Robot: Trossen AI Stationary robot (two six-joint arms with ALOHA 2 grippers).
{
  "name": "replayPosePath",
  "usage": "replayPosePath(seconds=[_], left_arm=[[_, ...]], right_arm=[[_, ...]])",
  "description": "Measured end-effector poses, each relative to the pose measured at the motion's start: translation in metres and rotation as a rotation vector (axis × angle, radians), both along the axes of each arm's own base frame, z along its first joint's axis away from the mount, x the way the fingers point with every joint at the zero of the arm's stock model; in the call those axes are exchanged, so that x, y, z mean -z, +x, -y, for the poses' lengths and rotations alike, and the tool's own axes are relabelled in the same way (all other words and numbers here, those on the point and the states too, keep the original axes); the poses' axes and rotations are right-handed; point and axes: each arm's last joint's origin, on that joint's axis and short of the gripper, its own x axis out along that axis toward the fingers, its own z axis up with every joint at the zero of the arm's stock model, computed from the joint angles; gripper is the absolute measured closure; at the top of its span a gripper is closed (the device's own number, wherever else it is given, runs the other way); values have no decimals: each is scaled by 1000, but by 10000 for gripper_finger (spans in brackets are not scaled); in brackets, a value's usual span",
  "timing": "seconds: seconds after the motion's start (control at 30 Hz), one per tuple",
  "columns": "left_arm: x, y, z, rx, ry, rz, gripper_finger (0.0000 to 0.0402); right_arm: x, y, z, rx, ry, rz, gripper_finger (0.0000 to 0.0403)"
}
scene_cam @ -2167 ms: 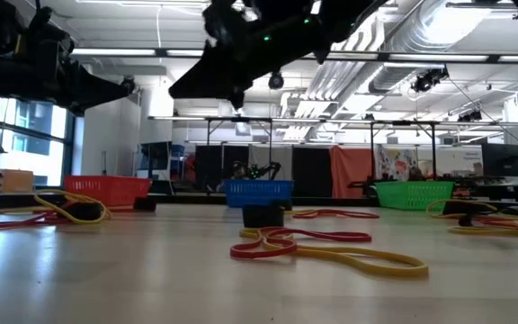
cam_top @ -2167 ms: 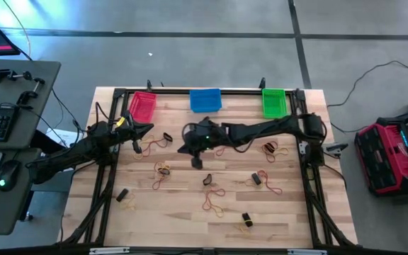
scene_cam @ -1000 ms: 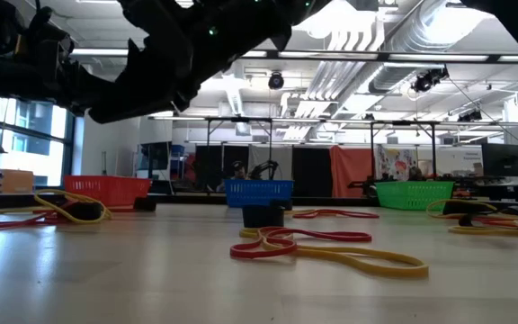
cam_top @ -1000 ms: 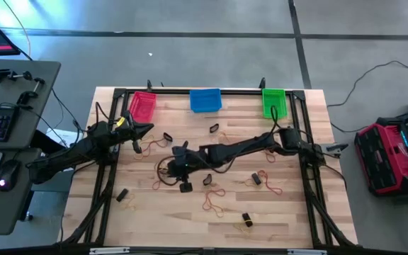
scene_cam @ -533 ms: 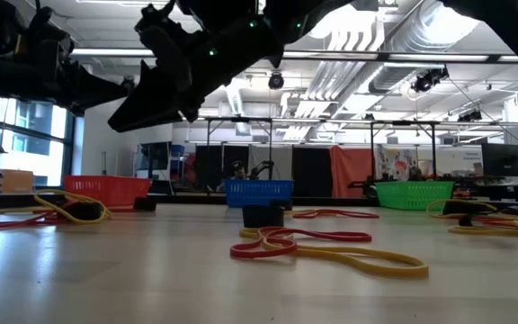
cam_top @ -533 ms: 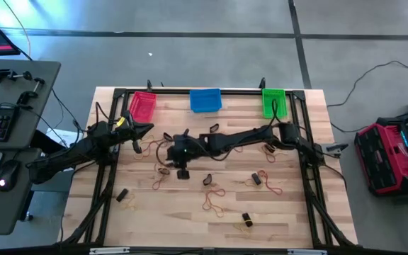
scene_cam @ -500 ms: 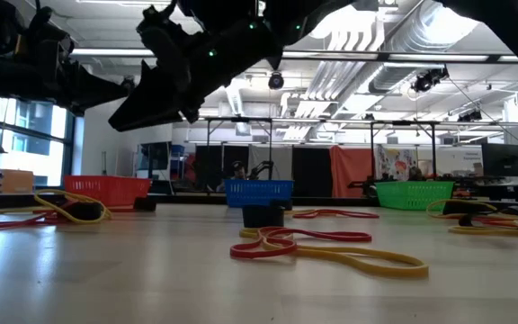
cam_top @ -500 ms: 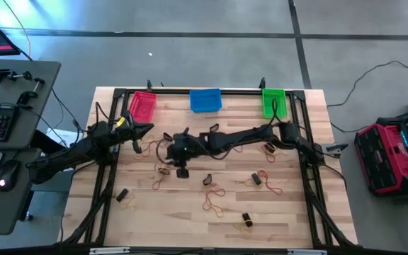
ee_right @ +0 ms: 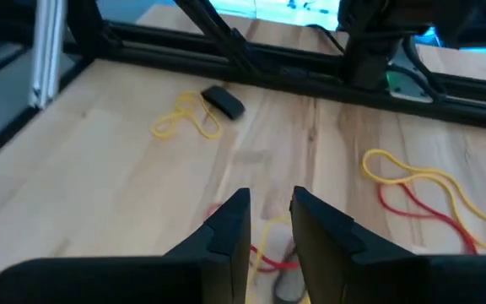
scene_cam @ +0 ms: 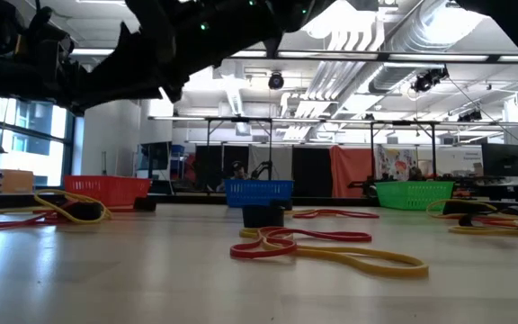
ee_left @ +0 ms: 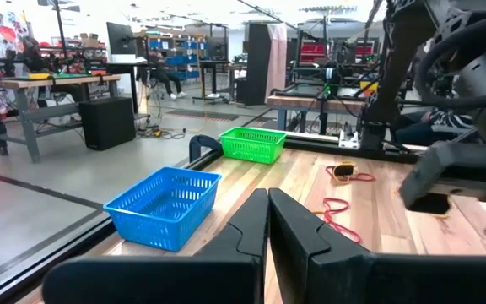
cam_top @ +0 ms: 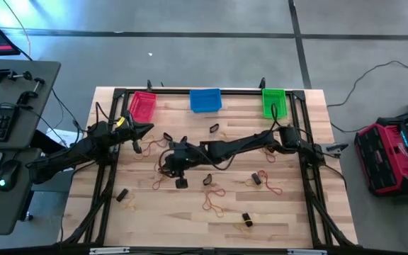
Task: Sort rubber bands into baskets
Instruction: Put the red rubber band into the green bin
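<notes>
Where the red basket, blue basket and green basket stand, we see no contents; the right gripper is slightly parted, holding nothing, the left gripper closed.

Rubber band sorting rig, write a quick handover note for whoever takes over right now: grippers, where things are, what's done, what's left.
Left gripper: shut, empty, waiting at the table's left side near the red-pink basket.
Right gripper: fingers slightly apart with nothing between them, reaching across to left of centre, above a tangle of red-orange and yellow-tan bands.
Baskets: red-pink, blue basket and green basket stand in a row along the far edge. No bands can be made out inside any of them.
Rubber bands: yellow-tan, red-orange and black ones lie scattered over the table.
Done: cannot tell.
Left: pick up the loose bands and sort them into the baskets.
</notes>
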Motion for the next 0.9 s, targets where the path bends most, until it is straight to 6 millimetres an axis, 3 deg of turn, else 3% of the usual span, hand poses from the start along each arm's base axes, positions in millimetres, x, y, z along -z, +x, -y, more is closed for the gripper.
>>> replayPosePath(seconds=[0.47,0.73,0.9], left_arm=[[0,0,0,0,0,0,399],[0,0,0,0,0,0,399],[0,0,0,0,0,0,399]], right_arm=[[0,0,-4,58,20,-2,325],[20,-19,-24,15,-16,-282,324],[21,-35,-41,-22,-36,-485,324]])
